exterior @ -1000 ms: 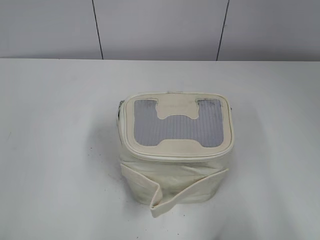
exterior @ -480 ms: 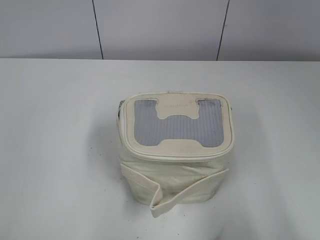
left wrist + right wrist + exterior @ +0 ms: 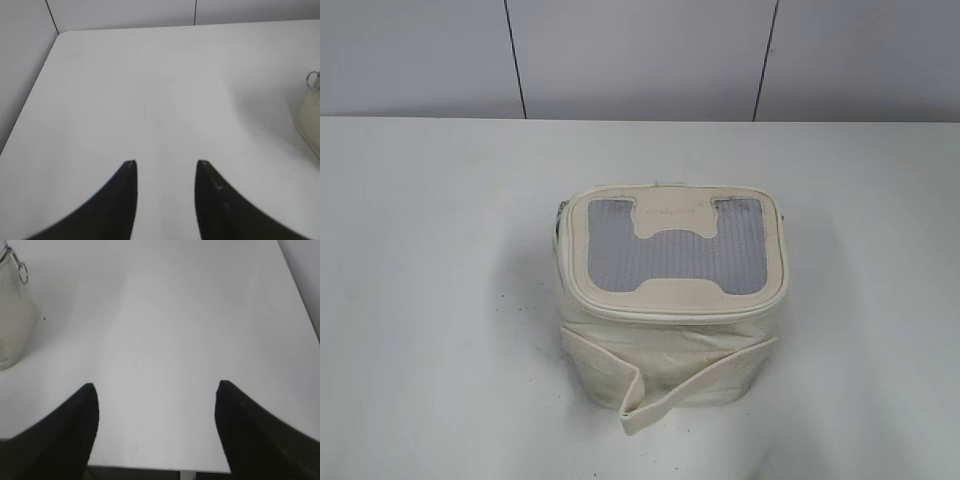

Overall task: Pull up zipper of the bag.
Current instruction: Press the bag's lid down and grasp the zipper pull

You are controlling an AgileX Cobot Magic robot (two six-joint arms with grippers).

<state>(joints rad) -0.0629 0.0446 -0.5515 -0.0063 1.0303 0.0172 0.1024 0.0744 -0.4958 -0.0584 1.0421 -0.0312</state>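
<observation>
I note the small boxy cream-white leatherette bag (image 3: 672, 300) mid-worktop toward the near edge, its silver zipper ring pulls (image 3: 23, 273) untouched. Left gripper (image 3: 166, 167) and right gripper (image 3: 156, 390) both spread, empty, well apart from it. Everything left.

A white table (image 3: 430, 300) with a matte top fills most of the exterior view; its surface is lit evenly and diffusely, with only soft shadowing. Behind its far edge a pale grey panelled wall (image 3: 640, 55) is seen, divided by two thin dark vertical seams (image 3: 515, 60). In the left wrist view the table's rounded far-left corner (image 3: 59, 34) is seen against the same wall. In the right wrist view the table's right edge (image 3: 300, 295) is seen, and its near edge low in the frame.
</observation>
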